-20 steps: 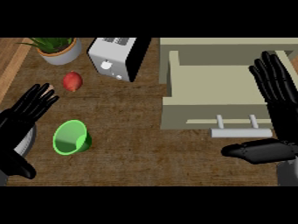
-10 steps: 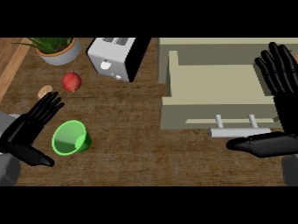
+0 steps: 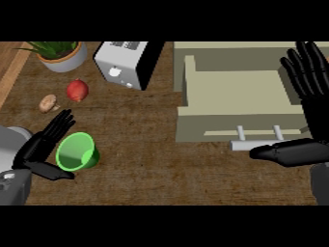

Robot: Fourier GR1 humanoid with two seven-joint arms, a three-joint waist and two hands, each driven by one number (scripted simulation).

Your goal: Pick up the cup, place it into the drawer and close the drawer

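Reaching is the step you are in: the left robot hand [image 3: 44, 144] sits at about eight o'clock on the worktop [image 3: 159, 164], fingers straight and spread, thumb low, just beside the green cup [image 3: 78, 151] and holding nothing. That cup stands upright with its mouth facing the view, touching or nearly touching the fingers on its left; you cannot tell from this angle which. The drawer [image 3: 238, 101] stands pulled open at two o'clock, its bare tray well apart from the cup, with its handle [image 3: 256, 137] at the near edge. Your right robot hand [image 3: 316, 120] rests open at three o'clock beside the drawer, fingers up, thumb stretched toward the handle, gripping nothing. The grasp is not yet made, so nothing of the placing or closing is done. Next, you would likely need to bring the left fingers and thumb round the cup's wall and curl them before lifting; an upright cup may tip over toward four o'clock if nudged.
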